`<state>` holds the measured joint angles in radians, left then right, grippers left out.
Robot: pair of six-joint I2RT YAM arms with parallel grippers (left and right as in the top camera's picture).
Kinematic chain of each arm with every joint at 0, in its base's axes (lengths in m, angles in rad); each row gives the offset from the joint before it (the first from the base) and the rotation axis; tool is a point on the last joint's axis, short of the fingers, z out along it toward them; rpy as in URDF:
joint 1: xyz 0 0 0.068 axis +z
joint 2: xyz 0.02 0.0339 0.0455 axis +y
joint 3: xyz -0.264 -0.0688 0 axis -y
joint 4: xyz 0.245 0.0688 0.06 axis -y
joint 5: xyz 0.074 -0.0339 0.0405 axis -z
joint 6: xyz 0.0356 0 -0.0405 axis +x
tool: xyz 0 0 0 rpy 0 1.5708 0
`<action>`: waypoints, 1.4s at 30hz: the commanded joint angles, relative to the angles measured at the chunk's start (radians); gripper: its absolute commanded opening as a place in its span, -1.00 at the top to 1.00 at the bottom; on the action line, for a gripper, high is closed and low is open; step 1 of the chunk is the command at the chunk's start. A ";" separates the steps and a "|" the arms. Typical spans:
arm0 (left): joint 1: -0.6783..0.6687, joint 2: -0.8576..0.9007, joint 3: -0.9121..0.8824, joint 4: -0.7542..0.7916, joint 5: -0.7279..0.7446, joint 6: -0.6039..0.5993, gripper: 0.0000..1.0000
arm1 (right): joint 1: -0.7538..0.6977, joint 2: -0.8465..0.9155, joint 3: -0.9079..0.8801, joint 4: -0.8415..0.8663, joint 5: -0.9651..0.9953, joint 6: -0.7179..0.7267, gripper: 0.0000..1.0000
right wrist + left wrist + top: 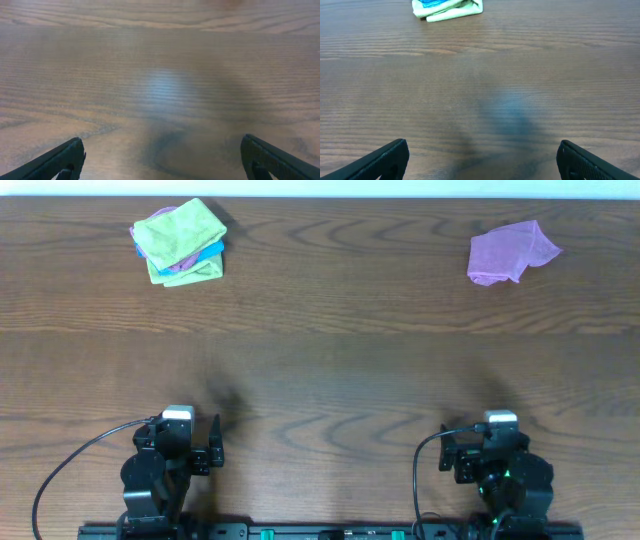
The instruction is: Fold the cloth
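Note:
The light purple cloth lies crumpled at the far right of the table. It shows only in the overhead view. My left gripper sits at the near left edge, open and empty; its fingers frame bare wood. My right gripper sits at the near right edge, open and empty; its fingers also frame bare wood. Both grippers are far from the cloth.
A stack of folded cloths, lime green on top with blue and purple between, lies at the far left; its near edge shows in the left wrist view. The brown wooden table spreads between the cloths and the arms.

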<state>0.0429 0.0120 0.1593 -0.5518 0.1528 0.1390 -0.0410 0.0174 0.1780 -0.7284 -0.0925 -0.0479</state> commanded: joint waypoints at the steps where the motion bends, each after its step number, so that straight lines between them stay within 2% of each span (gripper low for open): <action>1: -0.006 -0.008 -0.011 0.002 -0.003 0.018 -0.91 | -0.020 0.029 0.016 0.009 0.021 0.039 -0.98; 5: -0.006 -0.008 -0.011 0.002 -0.003 0.018 -0.91 | -0.068 0.195 0.135 0.006 0.036 0.117 -0.99; 9: -0.006 -0.008 -0.011 0.002 -0.003 0.018 -0.91 | -0.105 0.389 0.280 -0.020 0.036 0.134 -0.99; 12: -0.006 -0.008 -0.011 0.002 -0.003 0.018 -0.91 | -0.124 0.676 0.513 -0.076 0.037 0.133 -0.99; 23: -0.006 -0.008 -0.011 0.002 -0.003 0.018 -0.91 | -0.173 1.285 1.048 -0.180 0.032 0.148 -0.98; 32: -0.006 -0.008 -0.011 0.002 -0.003 0.018 -0.91 | -0.249 1.700 1.432 -0.198 0.042 0.145 -0.98; 42: -0.006 -0.008 -0.011 0.002 -0.003 0.018 -0.91 | -0.273 2.052 1.716 -0.147 0.022 0.144 -0.98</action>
<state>0.0418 0.0101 0.1585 -0.5518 0.1497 0.1394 -0.3046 2.0045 1.8339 -0.8890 -0.0570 0.0875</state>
